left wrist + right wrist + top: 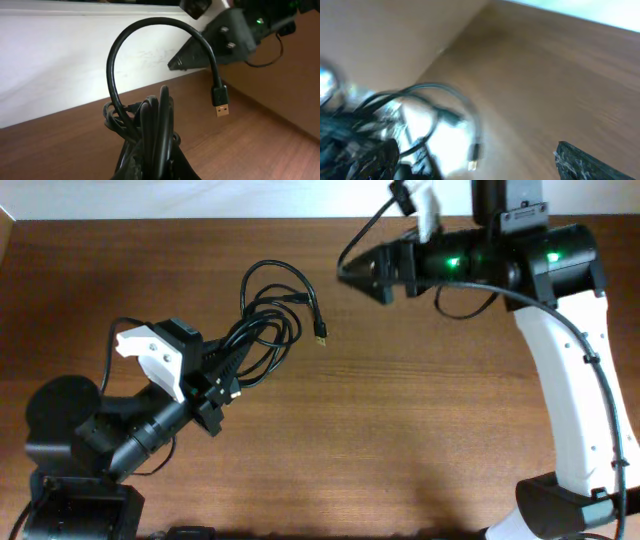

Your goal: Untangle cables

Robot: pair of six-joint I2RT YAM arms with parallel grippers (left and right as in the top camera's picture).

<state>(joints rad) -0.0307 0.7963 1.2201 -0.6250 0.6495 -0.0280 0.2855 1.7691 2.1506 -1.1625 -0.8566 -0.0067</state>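
The cables (262,315) are thin black cords in a tangled bundle of loops held above the wooden table, left of centre. One end with a metal-tipped USB plug (321,335) sticks out to the right. My left gripper (218,385) is shut on the lower end of the bundle. In the left wrist view the cables (155,120) rise from between the jaws, and one cord arches up and over to the USB plug (221,105). My right gripper (350,275) is open and empty, up and to the right of the loops. The right wrist view is blurred and shows the USB plug (474,159).
The wooden table (420,410) spreads to the right and front of the bundle. A white wall (55,55) runs along the table's far edge. The right arm's white link (565,390) stands at the right. The left arm's base (70,430) fills the lower left corner.
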